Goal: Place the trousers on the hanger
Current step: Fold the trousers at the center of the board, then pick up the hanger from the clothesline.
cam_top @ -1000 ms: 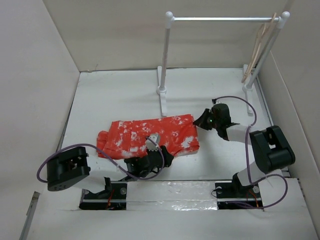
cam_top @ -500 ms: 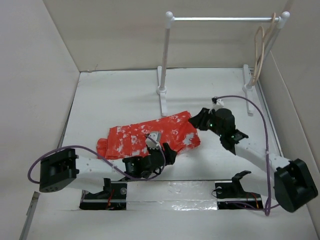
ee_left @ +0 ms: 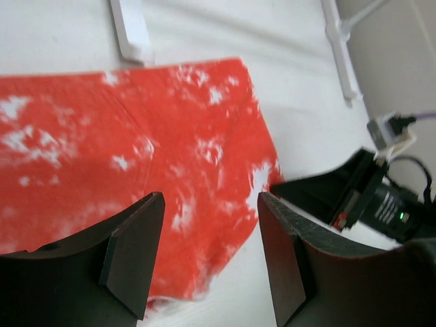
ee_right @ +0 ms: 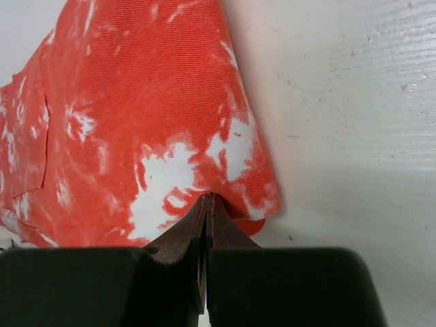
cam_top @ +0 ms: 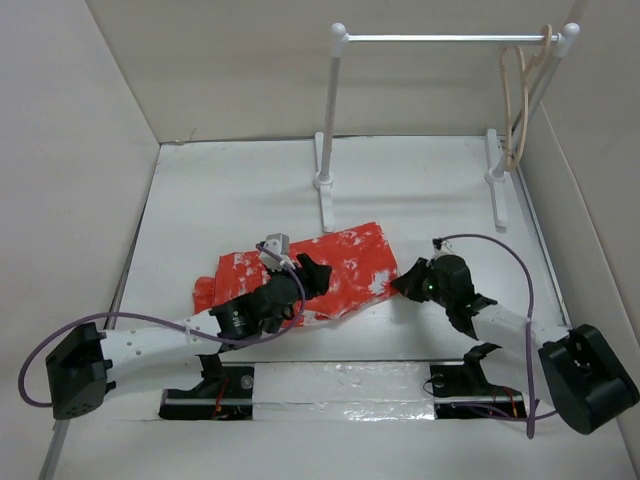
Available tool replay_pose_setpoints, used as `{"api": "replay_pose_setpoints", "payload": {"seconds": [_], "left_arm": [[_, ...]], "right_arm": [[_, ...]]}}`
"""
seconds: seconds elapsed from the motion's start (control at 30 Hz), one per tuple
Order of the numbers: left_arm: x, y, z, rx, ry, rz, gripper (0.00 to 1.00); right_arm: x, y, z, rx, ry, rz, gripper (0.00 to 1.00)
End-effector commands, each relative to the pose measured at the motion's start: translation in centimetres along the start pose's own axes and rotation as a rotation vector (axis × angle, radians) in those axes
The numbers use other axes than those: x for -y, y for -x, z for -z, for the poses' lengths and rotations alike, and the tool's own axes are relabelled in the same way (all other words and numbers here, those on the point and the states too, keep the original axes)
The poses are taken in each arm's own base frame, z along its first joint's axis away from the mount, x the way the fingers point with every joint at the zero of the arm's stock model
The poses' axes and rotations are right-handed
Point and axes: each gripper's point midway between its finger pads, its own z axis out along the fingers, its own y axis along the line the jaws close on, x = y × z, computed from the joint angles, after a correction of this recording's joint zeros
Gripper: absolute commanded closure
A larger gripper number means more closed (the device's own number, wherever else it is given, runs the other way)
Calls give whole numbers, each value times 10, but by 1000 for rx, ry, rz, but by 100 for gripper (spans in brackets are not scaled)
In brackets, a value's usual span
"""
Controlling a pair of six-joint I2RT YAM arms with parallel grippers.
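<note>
At the right end of the trousers (cam_top: 350, 255), lying crosswise, right gripper (cam_top: 398, 285) is clamped; left gripper (cam_top: 308, 272), apart, hovers mid-length.

Our two arms are white tubes (cam_top: 150, 345) joined by chunky black motor housings (cam_top: 585, 375). A purple cable (cam_top: 480, 238) loops back from behind each pair of jaws. Our left gripper (ee_left: 211, 204) has two broad, flat, matte black fingers (ee_left: 133, 255) with bevelled edges. Our right gripper (ee_right: 208, 201) has dark fingers (ee_right: 178, 238) narrowing to thin brownish tips. Just behind its jaws sit a small green light (ee_left: 402, 216) and a white connector block (ee_left: 390, 128).
</note>
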Motion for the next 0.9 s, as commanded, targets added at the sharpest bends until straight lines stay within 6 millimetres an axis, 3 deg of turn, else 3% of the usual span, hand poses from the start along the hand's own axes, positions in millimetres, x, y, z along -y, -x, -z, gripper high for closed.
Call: {"api": "replay_pose_setpoints", "payload": {"seconds": [0.0,0.03,0.1,0.13,0.17,0.2,0.23,0.27,0.3,0.33,0.37,0.4,0.43,0.5,0.53,0.57,0.6,0.63,0.67,0.73,0.77,0.8,0.87], "left_arm": [[19,42,0,61,-73,11,46],[15,52,-4,81,-65,18,46],[23,64,-4,96,-108,20,46],[26,70,-5,105,-123,16,46],[35,79,-5,123,-146,17,47],[37,84,-7,128,-156,-14,51],[40,87,-7,133,-160,-28,53],[46,90,-10,138,-165,-39,56],[48,91,-11,138,-173,-49,67],[51,91,-12,141,-182,-69,75],[55,91,-15,145,-195,-82,83],[58,88,-17,136,-212,-104,97],[56,86,-19,131,-207,-127,100],[50,75,-23,105,-195,-142,100],[48,71,-23,97,-198,-146,100],[48,70,-21,99,-208,-150,100],[45,65,-20,87,-214,-157,100],[45,65,-19,89,-221,-157,100],[48,69,-16,102,-236,-153,100],[47,68,-15,99,-237,-159,98],[45,67,-15,95,-232,-163,90],[47,68,-15,98,-234,-163,73],[46,66,-17,93,-232,-166,60]], "right_arm": [[-5,9,13,51,-4,-8,99],[-13,14,18,59,10,8,98],[-44,41,35,126,59,64,88],[-60,53,52,170,94,84,82],[-69,67,63,216,107,111,64],[-92,97,82,307,130,135,53],[-93,110,94,336,98,152,45],[-99,130,108,395,77,196,44],[-114,165,133,484,54,211,52],[-121,183,145,527,42,228,67],[-125,198,148,544,11,262,98],[-138,233,174,637,-8,253,100],[-141,249,183,666,-26,257,100],[-142,281,187,709,-89,284,100],[-146,311,212,793,-127,263,100],[-143,325,220,818,-166,256,100],[-136,339,217,816,-213,253,94],[-132,354,227,859,-254,240,83],[-125,373,246,926,-308,233,57],[-112,399,253,971,-388,264,37],[-99,417,275,1027,-481,275,24],[-78,429,268,1006,-562,267,20],[-62,444,267,992,-607,297,16]]}}
